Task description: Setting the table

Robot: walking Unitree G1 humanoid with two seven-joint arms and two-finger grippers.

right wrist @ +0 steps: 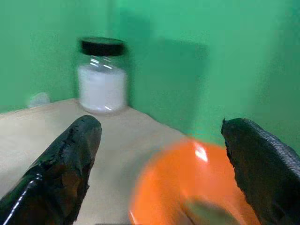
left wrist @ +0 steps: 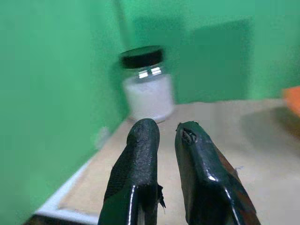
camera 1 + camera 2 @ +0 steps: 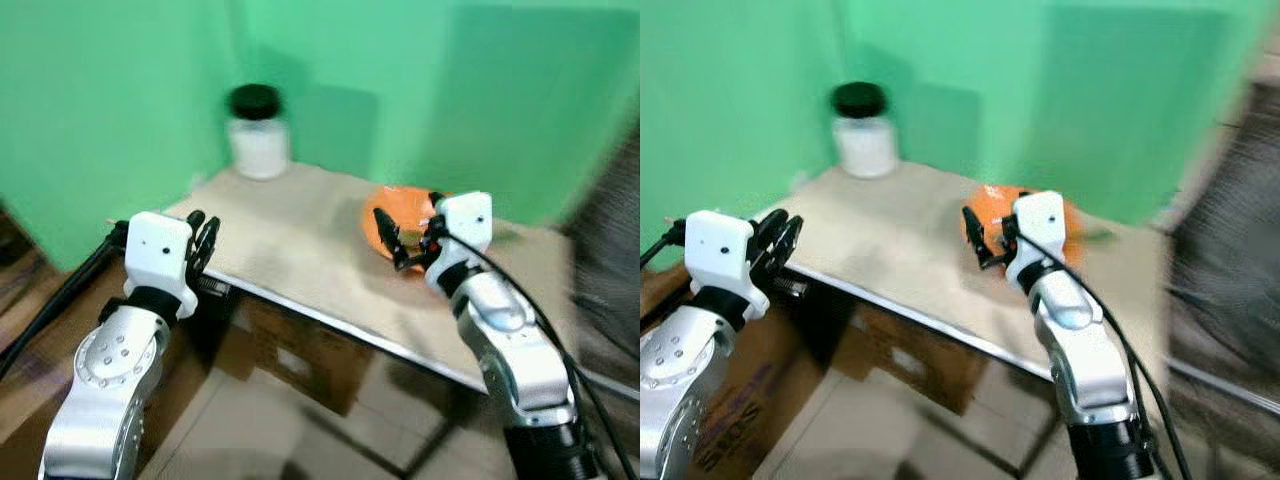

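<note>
I've got my right claw [image 3: 392, 240] spread wide, empty, lined up on the orange bowl [image 3: 405, 213] mid-right on the surface [image 3: 290, 245]. Left claw [image 3: 203, 240] nearly closed, empty, idling I think. Jar [image 3: 257, 132] upper-left.

Beige table [image 3: 290, 250] with a metal front edge, set against green walls. A black-lidded glass jar [image 3: 258, 133] of white contents stands at its far left corner. An orange bowl [image 3: 400, 215] rests toward the right.

An orange bowl [image 3: 400, 215], blurred and seemingly holding something greenish, sits upright near the table's right edge.
</note>
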